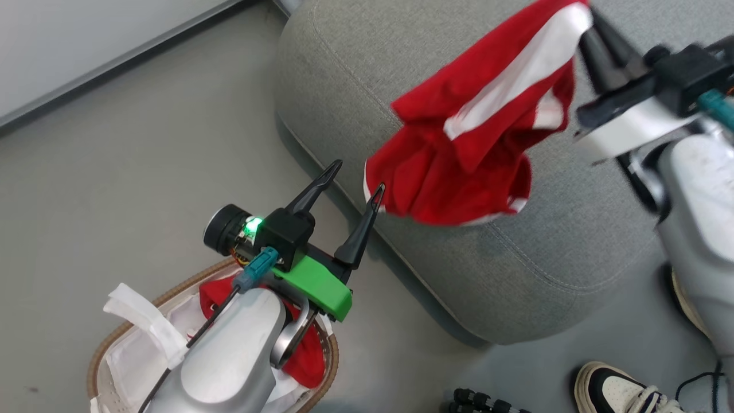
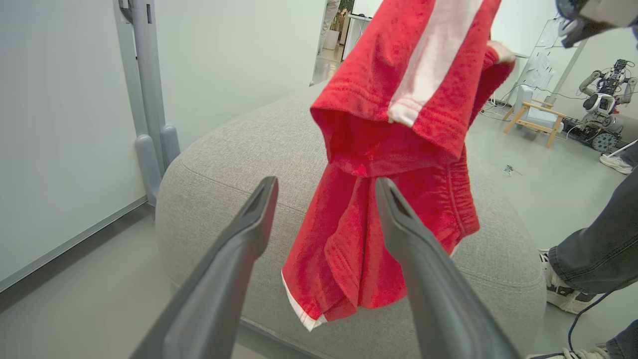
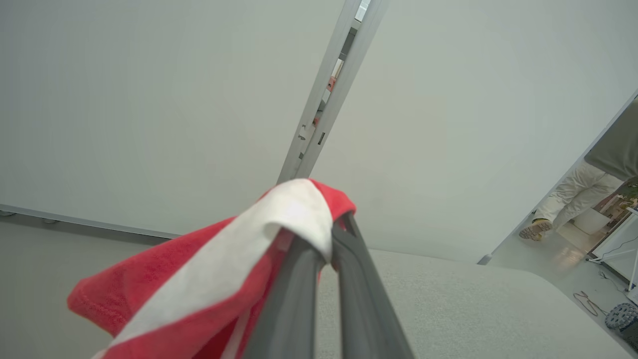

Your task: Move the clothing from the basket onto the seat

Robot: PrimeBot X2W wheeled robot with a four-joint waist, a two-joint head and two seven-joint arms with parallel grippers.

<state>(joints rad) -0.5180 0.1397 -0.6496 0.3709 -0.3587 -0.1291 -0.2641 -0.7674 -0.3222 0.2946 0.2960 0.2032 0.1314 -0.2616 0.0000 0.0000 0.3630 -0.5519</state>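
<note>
Seat (image 1: pixel 545 275) first: the grey cushion takes the middle and right of the head view, broad and soft, an easy place to drop things. Over it, toward the upper right, hangs the red garment (image 1: pixel 459 155) with its white stripe, limp and folding on itself. Its lower hem is either just above the cushion's near edge or brushing it; I cannot tell which. I judge it light, soft and not slippery, with nothing to break. A pinch on any bunched fold or on the thicker hem should hold it.

The basket (image 1: pixel 114 338) sits on the floor at the lower left. More red cloth (image 1: pixel 307 358) lies on its white liner (image 1: pixel 143 321), partly hidden by my left forearm.

My right gripper (image 1: pixel 590 31), top right, is clamped tight on the garment's top fold at the white stripe. My left gripper (image 1: pixel 357 177), centre frame, stands spread wide and empty, one fingertip just beside the hanging hem.
</note>
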